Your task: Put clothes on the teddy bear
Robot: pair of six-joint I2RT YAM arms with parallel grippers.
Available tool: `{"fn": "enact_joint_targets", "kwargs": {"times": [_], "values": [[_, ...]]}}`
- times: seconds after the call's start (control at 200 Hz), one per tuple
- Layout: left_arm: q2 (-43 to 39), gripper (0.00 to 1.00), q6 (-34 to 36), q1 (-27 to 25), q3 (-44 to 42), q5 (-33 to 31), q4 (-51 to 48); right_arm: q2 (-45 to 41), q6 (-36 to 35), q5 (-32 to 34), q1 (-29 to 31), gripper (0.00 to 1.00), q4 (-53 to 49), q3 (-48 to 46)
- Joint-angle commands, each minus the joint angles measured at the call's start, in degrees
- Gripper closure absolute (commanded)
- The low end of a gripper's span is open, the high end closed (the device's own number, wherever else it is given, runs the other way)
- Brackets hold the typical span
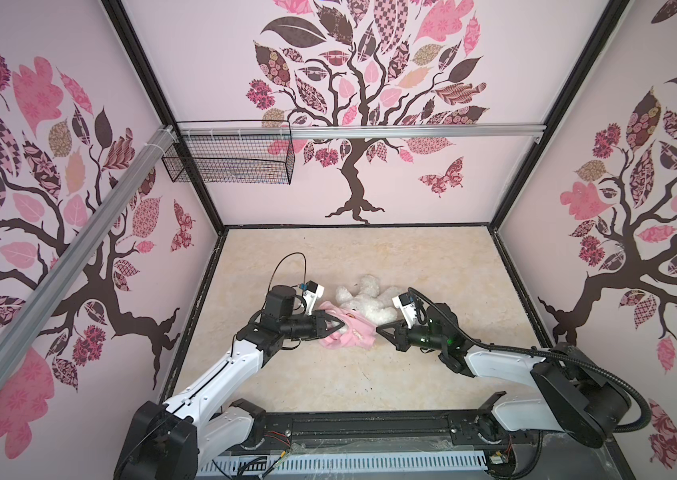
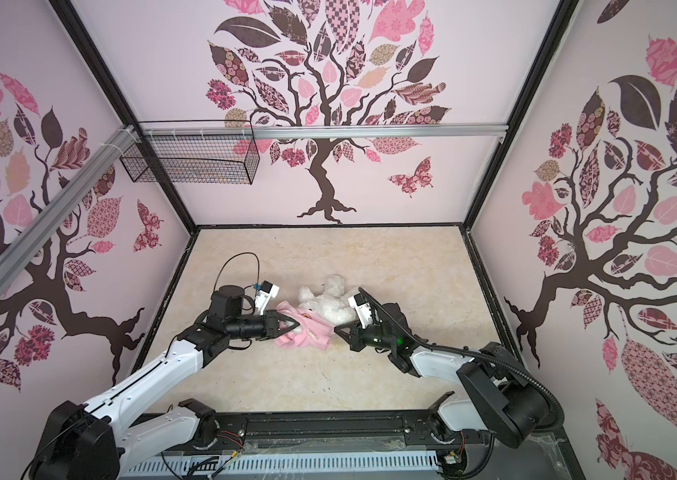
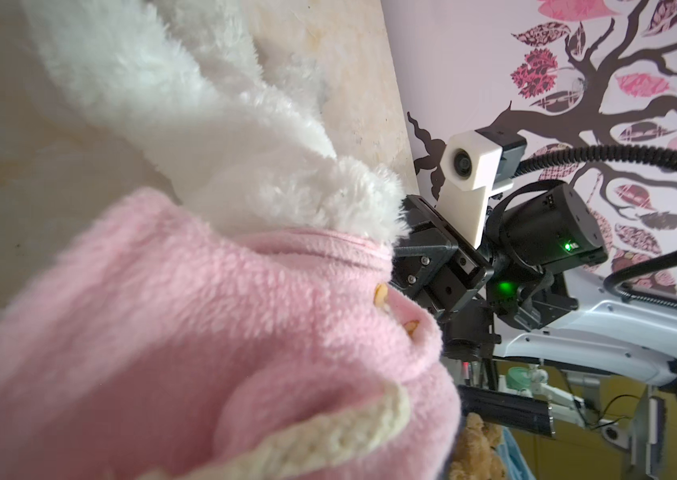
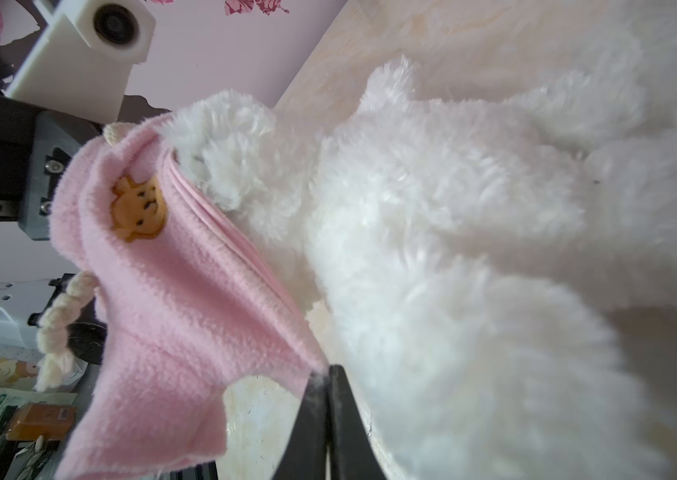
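The teddy bear [image 1: 365, 300] [image 2: 328, 302], white and curly-furred, lies on the table's middle in both top views. A pink shirt [image 1: 349, 332] [image 2: 307, 332] with an orange bear-face patch [image 4: 137, 212] lies against its near side. A rounded furry part of the bear [image 4: 224, 158] sits in the shirt's stretched opening. My left gripper [image 1: 334, 324] [image 2: 291, 325] is shut on the shirt's left edge; pink fleece [image 3: 162, 332] hides its jaws in the left wrist view. My right gripper [image 1: 380, 329] [image 4: 325, 374] has its jaws together on the shirt's hem corner.
A black wire basket [image 1: 228, 158] hangs from the rail on the back wall. Patterned walls close in the beige table [image 1: 411, 374] on three sides. The arms' base rail [image 1: 370, 428] runs along the front edge. The right arm's wrist [image 3: 536, 232] stands close beside the bear.
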Motion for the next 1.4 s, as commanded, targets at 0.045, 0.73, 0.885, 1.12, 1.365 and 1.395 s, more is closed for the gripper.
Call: {"fn": "enact_joint_targets", "kwargs": {"times": [0.045,0.73,0.885,1.12,1.365,1.395], "values": [[-5.3,1.0,22.1,-0.3,3.8,-8.5,-3.9,-6.5,-4.5,3.9,-1.4,0.79,-17.4,3.0],[-17.7,1.0,70.9,-5.6,-4.0,-9.2,-3.3,-11.7,4.8,-11.9,1.9,0.63,-22.6,22.6],[-17.3,1.0,74.3,-8.2,-4.0,-13.1,-3.5,-7.4,10.2,-13.6,2.3,0.68,-19.0,22.4],[-16.8,1.0,74.1,-8.4,-3.6,-13.9,-2.8,-6.6,14.0,-14.2,2.3,0.66,-16.0,18.9],[-16.1,1.0,72.8,-8.4,-3.1,-14.1,-2.6,-4.9,16.7,-14.7,4.1,0.71,-12.7,17.9],[-16.0,1.0,72.7,-8.5,-3.1,-14.0,-2.6,-4.5,16.9,-14.5,4.5,0.71,-12.5,18.0]]}}
